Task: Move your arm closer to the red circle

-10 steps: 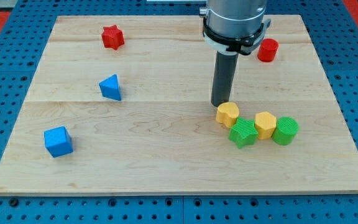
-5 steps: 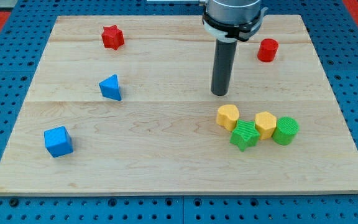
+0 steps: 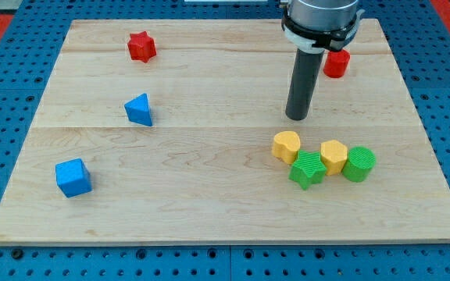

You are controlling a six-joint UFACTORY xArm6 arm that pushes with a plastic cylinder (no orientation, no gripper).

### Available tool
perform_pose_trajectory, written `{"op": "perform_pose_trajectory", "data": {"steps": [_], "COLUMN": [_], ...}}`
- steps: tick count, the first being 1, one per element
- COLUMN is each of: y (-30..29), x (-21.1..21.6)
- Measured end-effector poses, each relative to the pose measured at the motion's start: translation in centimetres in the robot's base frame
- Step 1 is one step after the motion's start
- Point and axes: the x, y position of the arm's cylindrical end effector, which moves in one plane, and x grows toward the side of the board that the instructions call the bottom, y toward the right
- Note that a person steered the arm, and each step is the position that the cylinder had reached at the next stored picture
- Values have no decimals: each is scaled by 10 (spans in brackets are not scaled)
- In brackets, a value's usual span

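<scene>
1. Starting at the view's bottom: blue cube [image 3: 73,177] sits low on the view's left of the desk [image 3: 170,203], well apart from everything that matters here.
2. Next row up, on the view's right: yellow block [image 3: 286,146], green star-like block [image 3: 306,168], second yellow block [image 3: 333,156] and green round block [image 3: 358,164] form a tight cluster, neighbours touching or nearly so.
3. Tool: a plain dark rod, so there is nothing to spread or press together, and it holds nothing. Its tip [image 3: 297,118] rests on bare wood just above the cluster, nearest the first yellow block but apart from it. No contact with any block that I can see.
4. Blue triangle [image 3: 138,109] is at about the tip's height in the view, far off to the view's left. Irrelevant.
5. Key relation: red circle [image 3: 336,62] lies up and to the view's right of the tip, near the desk's top edge. The arm's collar overlaps the circle's left edge in the picture, so part of it is hidden. Path between tip and circle looks like open wood.
6. Judgement: a diagonal slide toward the view's top right closes the gap. Main risk is overshooting and nudging the circle off the top edge.
7. Farthest: red star [image 3: 141,46], top left, well apart.
</scene>
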Motion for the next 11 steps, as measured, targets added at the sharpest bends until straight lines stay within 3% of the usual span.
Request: {"op": "perform_pose_trajectory", "data": {"steps": [8, 11], "y": [6, 117], "x": [-9, -11]}}
